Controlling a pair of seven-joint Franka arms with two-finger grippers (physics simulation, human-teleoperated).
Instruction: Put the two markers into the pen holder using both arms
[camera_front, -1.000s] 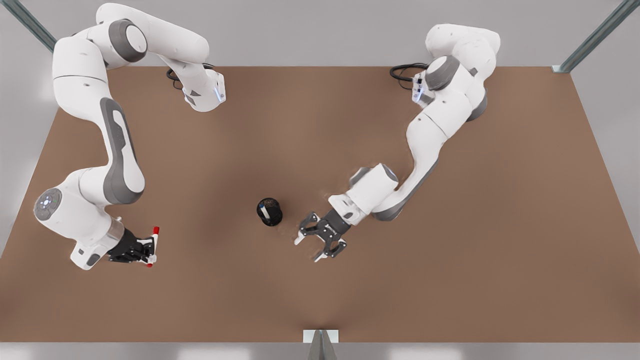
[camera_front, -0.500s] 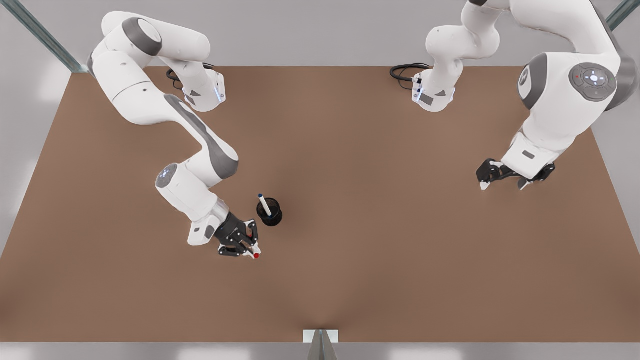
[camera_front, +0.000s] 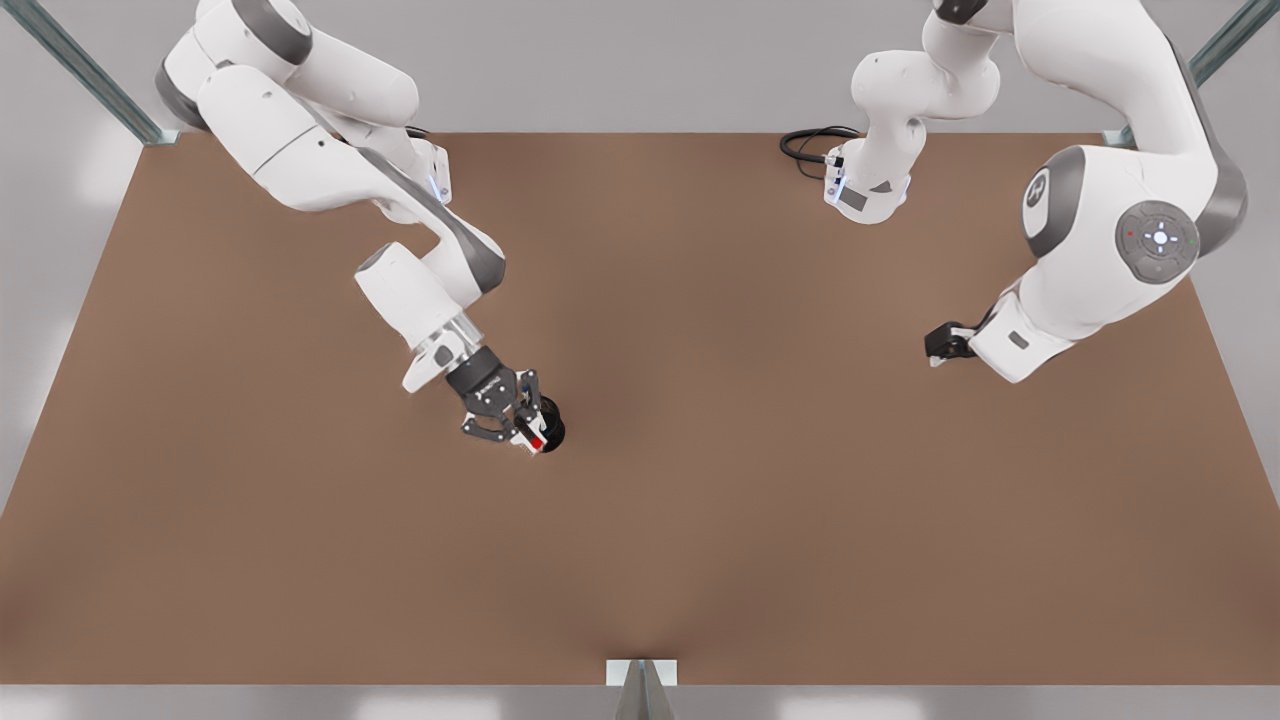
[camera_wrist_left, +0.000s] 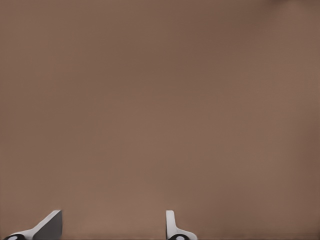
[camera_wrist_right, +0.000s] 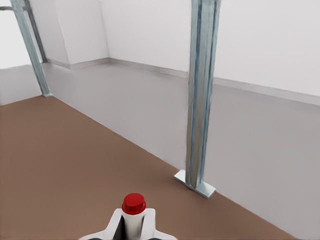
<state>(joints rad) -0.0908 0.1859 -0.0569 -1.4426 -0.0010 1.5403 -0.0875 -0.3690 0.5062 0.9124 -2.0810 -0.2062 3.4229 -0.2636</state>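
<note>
Red marker over the holder
I see the right gripper (camera_front: 528, 428) clamped on the red-capped marker (camera_wrist_right: 134, 209) above the pen holder (camera_front: 552, 434); the left gripper (camera_wrist_left: 112, 227) waits, fingers apart, over the table (camera_front: 700, 400).

Two white arms with grey joints, black tools with white tips, black cables at the bases.

You see a plain brown table (camera_front: 700, 520) under white arms with grey joints. The right gripper (camera_front: 520, 425) is black with white fingertips (camera_wrist_right: 147, 220), gripping a white marker (camera_wrist_right: 133, 220) with a red cap above the black pen holder (camera_front: 553, 436). The left gripper (camera_wrist_left: 112, 227) shows pale grey-white fingertips over the brown.
</note>
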